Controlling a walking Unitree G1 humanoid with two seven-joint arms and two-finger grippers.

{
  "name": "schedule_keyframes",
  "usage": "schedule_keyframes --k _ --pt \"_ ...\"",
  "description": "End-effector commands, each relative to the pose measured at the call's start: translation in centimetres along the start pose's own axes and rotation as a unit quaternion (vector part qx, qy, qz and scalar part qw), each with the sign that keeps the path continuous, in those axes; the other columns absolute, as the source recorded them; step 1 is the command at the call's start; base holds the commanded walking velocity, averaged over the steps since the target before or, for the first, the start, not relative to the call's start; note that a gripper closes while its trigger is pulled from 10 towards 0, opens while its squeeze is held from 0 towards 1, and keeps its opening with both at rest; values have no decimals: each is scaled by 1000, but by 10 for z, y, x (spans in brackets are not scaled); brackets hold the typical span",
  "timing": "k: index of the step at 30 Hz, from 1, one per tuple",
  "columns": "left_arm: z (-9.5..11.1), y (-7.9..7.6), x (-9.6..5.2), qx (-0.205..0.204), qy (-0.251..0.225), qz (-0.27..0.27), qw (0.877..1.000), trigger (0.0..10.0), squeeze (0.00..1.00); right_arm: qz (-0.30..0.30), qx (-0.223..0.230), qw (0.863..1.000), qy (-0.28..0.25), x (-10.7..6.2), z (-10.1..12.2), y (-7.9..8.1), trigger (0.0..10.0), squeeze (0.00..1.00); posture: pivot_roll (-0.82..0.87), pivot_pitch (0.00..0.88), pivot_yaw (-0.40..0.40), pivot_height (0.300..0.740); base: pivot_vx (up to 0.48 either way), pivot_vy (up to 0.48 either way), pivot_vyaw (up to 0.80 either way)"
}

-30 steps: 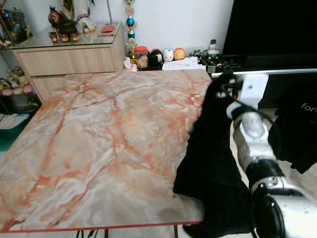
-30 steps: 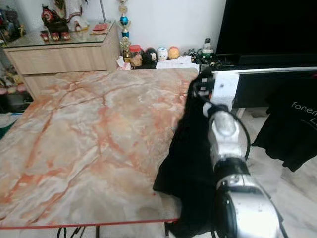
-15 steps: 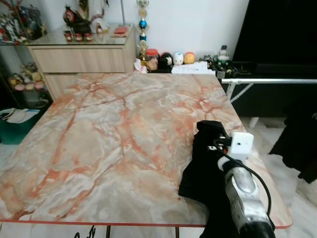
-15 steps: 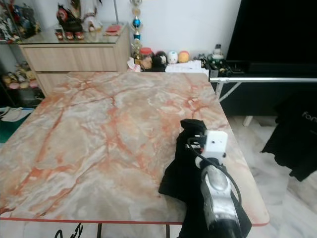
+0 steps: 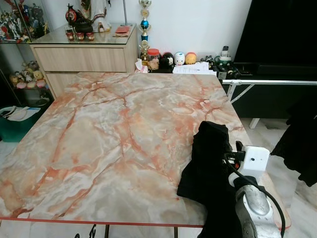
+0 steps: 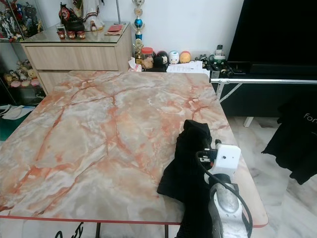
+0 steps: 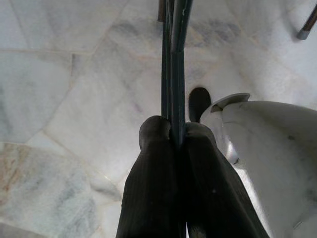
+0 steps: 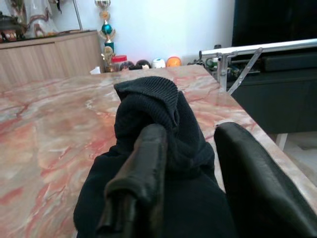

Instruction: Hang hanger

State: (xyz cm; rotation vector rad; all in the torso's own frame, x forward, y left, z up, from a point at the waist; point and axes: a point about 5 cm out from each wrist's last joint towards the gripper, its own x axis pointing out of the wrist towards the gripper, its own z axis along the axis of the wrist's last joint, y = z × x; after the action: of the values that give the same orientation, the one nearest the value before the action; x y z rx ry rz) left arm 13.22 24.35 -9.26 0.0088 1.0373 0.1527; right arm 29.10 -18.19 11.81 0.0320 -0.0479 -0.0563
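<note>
Left eye view, tabletop: the marble tabletop (image 5: 109, 134) filled most of the frame, with a black garment (image 5: 208, 168) heaped at its 4 o'clock edge and trailing over the near rim.
Left eye view, right arm: the silver arm rose from 5 o'clock, its white camera block just beside the garment.
Left eye view, surroundings: a metal rail (image 5: 270, 82) ran at 2 o'clock, and a dark shirt (image 5: 299, 148) hung at 3 o'clock.
Right eye view: the wooden cabinet (image 6: 74, 54) stood at 11 o'clock, small figurines (image 6: 163, 57) at 12 o'clock.
Left wrist view, left end effector: the left end effector (image 7: 174, 136) had its fingers (image 7: 153, 173) pressed together on a thin dark hanger (image 7: 173, 59), which ran straight on from the fingertips above the pale tiled floor (image 7: 64, 89).
Right wrist view, right end effector: the right end effector (image 8: 190, 134) had its fingers (image 8: 143, 168) apart, and the bunched garment sat between them, against one finger, on the tabletop.
</note>
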Motion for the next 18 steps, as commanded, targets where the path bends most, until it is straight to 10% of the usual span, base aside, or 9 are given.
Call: schedule_keyframes --k 1,2,3,4,18 --pt "-5 10 -2 1 10 6 1000 10000 0 0 7 1000 -21 -3 8 2 10000 984 5 0 15 740 0 0 0" --pt "-5 10 -2 1 10 6 1000 10000 0 0 7 1000 -21 -3 8 2 10000 984 5 0 15 740 0 0 0" --pt "-5 12 -3 2 10 7 1000 10000 0 -6 7 1000 -28 -4 10 2 10000 227 7 0 14 740 0 0 0" --pt "-5 13 -3 4 10 9 1000 10000 0 -11 7 999 -32 -4 12 1 10000 0 7 0 14 740 0 0 0" --pt "-10 10 -3 26 20 3 999 10000 0 -37 23 995 -86 -6 33 -2 10000 0 8 10 11 740 0 0 0"
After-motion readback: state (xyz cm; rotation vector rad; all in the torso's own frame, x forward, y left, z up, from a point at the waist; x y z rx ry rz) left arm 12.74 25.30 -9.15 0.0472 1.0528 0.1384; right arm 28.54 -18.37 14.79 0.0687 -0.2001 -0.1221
